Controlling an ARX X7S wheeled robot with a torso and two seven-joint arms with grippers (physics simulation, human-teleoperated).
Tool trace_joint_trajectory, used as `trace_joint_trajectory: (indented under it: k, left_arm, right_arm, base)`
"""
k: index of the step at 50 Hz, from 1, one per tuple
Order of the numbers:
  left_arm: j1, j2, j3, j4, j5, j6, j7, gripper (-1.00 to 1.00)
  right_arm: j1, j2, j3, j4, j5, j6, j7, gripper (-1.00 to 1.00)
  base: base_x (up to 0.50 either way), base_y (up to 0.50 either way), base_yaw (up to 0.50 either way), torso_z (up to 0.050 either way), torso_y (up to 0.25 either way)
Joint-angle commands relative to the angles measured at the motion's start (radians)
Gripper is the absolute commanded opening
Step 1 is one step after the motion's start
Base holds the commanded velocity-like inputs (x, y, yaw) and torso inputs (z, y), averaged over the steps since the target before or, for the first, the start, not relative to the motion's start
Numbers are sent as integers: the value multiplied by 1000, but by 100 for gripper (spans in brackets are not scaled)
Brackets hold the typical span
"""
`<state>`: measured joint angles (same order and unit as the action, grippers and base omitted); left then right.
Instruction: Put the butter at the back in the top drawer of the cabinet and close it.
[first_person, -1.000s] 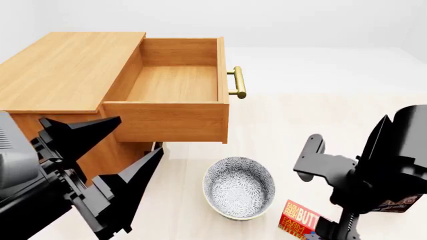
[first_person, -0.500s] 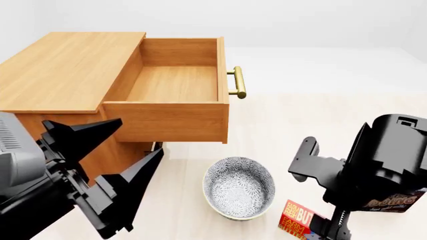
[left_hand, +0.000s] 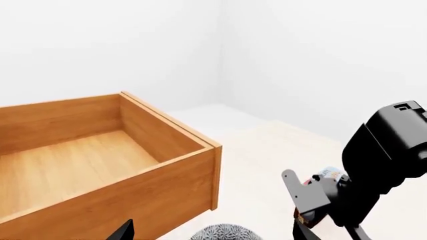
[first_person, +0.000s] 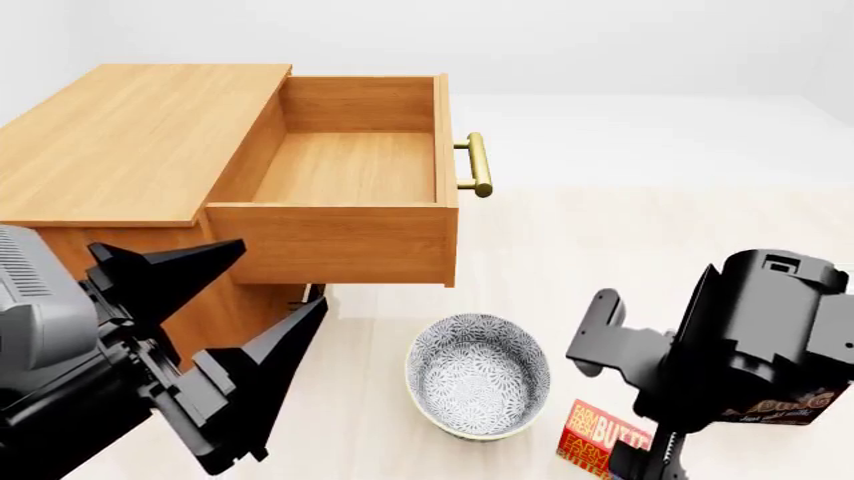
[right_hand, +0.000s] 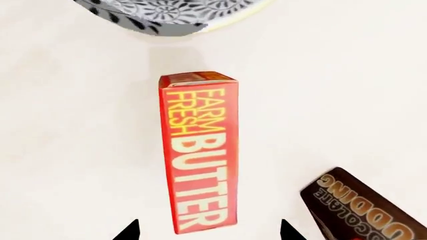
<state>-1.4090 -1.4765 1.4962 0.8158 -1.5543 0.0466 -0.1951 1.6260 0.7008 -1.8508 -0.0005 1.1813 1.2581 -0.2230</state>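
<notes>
The butter (right_hand: 199, 150), a red carton with yellow lettering, lies flat on the floor just below my right gripper (right_hand: 208, 231). That gripper is open, its two dark tips straddling the carton's near end without touching it. From the head camera the butter (first_person: 603, 436) shows partly under the right wrist. The cabinet (first_person: 134, 140) stands at the left with its top drawer (first_person: 350, 170) pulled out and empty, brass handle (first_person: 477, 165) facing right. My left gripper (first_person: 280, 272) is open and holds nothing, in front of the cabinet's lower drawers.
A patterned grey bowl (first_person: 478, 375) sits on the floor between the two arms, just beyond the butter's far end (right_hand: 173, 12). A dark brown pudding box (right_hand: 367, 210) lies close beside the butter on its right; the right arm mostly covers that box (first_person: 787, 410).
My right arm has sunk lower and shifted a little left over the butter. The left arm has hardly moved. The drawer, bowl and butter are where they were.
</notes>
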Motion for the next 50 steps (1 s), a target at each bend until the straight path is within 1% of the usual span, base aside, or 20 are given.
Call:
trace_joint_trajectory:
  k: [1, 23, 50]
  left_arm:
    - [10, 8, 3, -8, 4, 5, 0, 100]
    - [30, 15, 8, -25, 14, 17, 5, 100]
    - [39, 31, 5, -33, 15, 15, -3, 100]
  right_arm:
    - [-31, -5, -10, 25, -14, -29, -11, 100]
    - [-83, -21, -35, 76, -48, -79, -35, 100]
    - [-122, -15, -62, 126, -81, -116, -62, 100]
  base:
    - [0, 0, 0, 0, 0]
    - [0, 0, 0, 0, 0]
    - [0, 0, 0, 0, 0]
